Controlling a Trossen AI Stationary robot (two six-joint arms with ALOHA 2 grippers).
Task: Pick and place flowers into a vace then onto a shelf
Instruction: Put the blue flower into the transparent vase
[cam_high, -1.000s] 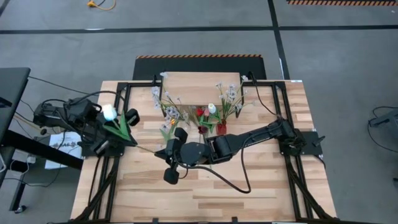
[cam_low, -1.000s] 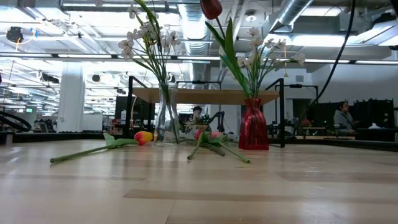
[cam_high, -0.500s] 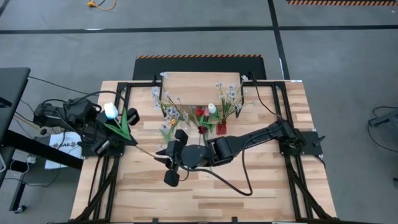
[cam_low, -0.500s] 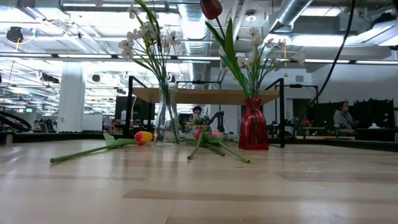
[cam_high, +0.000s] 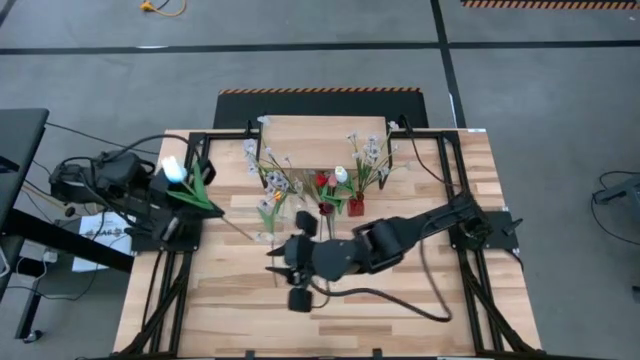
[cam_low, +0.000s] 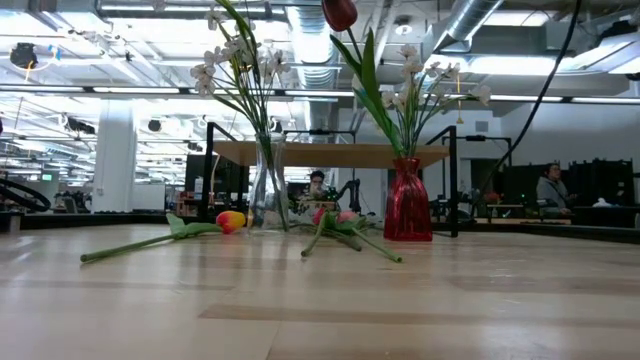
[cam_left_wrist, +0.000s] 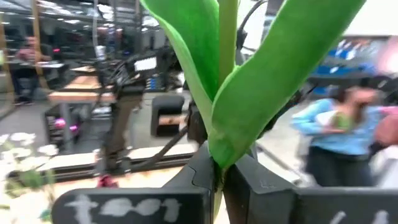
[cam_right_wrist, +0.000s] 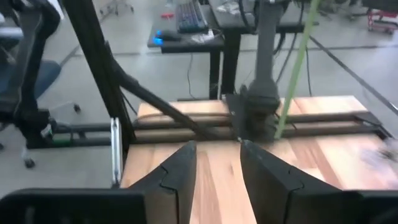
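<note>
A: High view, left side of the frame: the left gripper (cam_high: 183, 196) is pinched on a white tulip (cam_high: 173, 169), stem trailing toward centre. Mid-carry, I'd judge.

B: Next, steer the stem into the clear vase (cam_high: 268, 186) at upper centre, before the shelf (cam_high: 322, 132).

A: The right gripper (cam_high: 278, 262), centre frame, has fingers apart, holding nothing.

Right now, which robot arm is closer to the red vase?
The right. Its pincer hovers over the table middle, just short of the red vase; the left pincer, holding a white tulip, is off by the table's left edge.
</note>
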